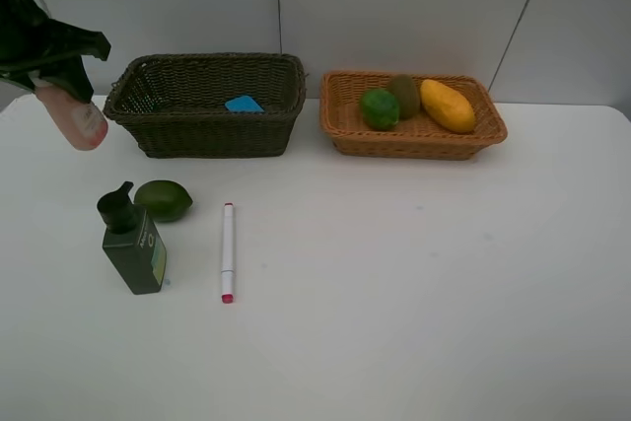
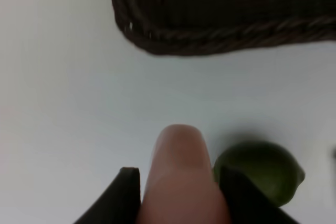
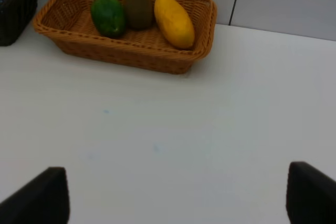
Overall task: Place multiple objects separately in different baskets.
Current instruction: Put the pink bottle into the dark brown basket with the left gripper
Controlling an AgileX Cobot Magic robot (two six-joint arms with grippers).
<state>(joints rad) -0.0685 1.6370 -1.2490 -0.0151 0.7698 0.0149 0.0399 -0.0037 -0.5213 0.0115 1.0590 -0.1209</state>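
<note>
My left gripper (image 1: 61, 81) is shut on the pink bottle (image 1: 72, 116) and holds it in the air left of the dark basket (image 1: 207, 103); the wrist view shows the bottle (image 2: 181, 174) between the fingers. A blue eraser (image 1: 244, 104) lies in the dark basket. The tan basket (image 1: 412, 113) holds a green fruit (image 1: 379, 107), a kiwi (image 1: 403, 94) and a mango (image 1: 447, 105). On the table lie a second green fruit (image 1: 163, 199), a dark green pump bottle (image 1: 132, 241) and a white marker (image 1: 228, 250). My right gripper (image 3: 173, 192) is open above bare table.
The white table (image 1: 414, 273) ends at a grey panelled wall behind the baskets. In the left wrist view the dark basket's rim (image 2: 220, 30) and the loose green fruit (image 2: 262, 171) show past the bottle.
</note>
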